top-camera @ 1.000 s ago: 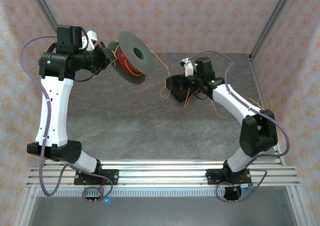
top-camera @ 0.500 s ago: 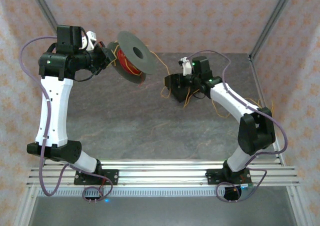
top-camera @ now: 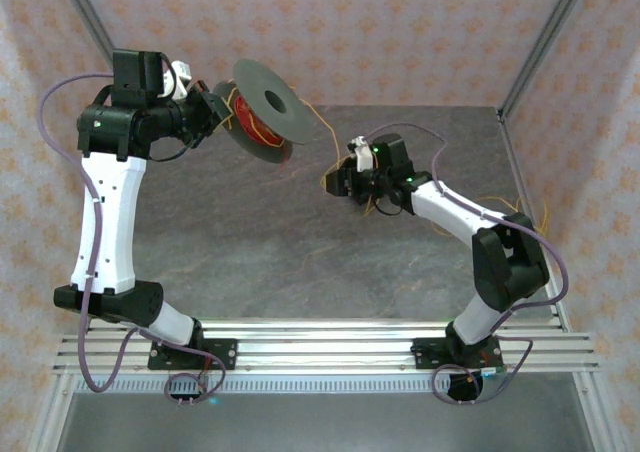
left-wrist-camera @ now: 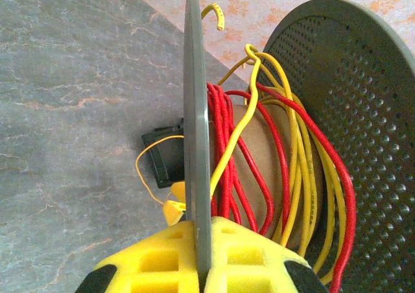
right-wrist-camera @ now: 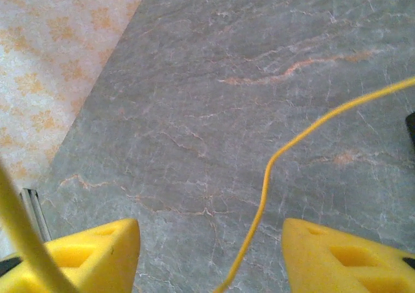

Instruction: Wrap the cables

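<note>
My left gripper (top-camera: pixel 213 109) (left-wrist-camera: pixel 198 231) is shut on the thin edge of one flange of a grey spool (top-camera: pixel 266 106) (left-wrist-camera: pixel 196 131), which it holds tilted above the table's far left. Red and yellow cables (left-wrist-camera: pixel 285 170) lie in loose turns around the spool's brown core. One yellow cable (top-camera: pixel 320 127) runs from the spool across to my right gripper (top-camera: pixel 346 181) (right-wrist-camera: pixel 211 244). That gripper is open well above the table. The yellow cable (right-wrist-camera: pixel 267 176) passes between its yellow fingers (right-wrist-camera: pixel 337 254), nearer the right one, without touching either.
More loose yellow cable (top-camera: pixel 541 215) trails on the grey stone-patterned table (top-camera: pixel 280 242) behind the right arm, near the right edge. Metal frame posts (top-camera: pixel 545 42) and patterned walls close in the back and sides. An aluminium rail (top-camera: pixel 320 347) carries the arm bases in front.
My right gripper has turned and shifted slightly left toward the spool, and its jaws have narrowed around the yellow cable. The left arm and the spool have stayed put.
</note>
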{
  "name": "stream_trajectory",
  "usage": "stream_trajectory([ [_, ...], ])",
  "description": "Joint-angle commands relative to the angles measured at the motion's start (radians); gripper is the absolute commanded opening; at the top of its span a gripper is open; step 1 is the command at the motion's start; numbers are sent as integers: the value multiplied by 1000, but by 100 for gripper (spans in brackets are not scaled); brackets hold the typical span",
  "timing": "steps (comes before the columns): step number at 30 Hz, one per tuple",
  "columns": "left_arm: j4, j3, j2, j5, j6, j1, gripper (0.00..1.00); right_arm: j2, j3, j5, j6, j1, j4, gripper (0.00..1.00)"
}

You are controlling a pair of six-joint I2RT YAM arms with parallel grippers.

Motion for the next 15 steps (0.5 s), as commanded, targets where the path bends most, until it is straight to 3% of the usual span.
stream_trajectory([
  [1,124,25,-39,7,-17,8,0,-57,-22,30,20,1,69,55],
  [8,124,20,-37,0,-15,9,0,-83,-31,40,30,0,79,44],
  [12,125,15,-38,-20,-21,8,0,-88,-25,40,26,1,70,0],
  [15,161,11,-33,-53,-54,8,0,-116,-26,121,-20,28,11,0],
])
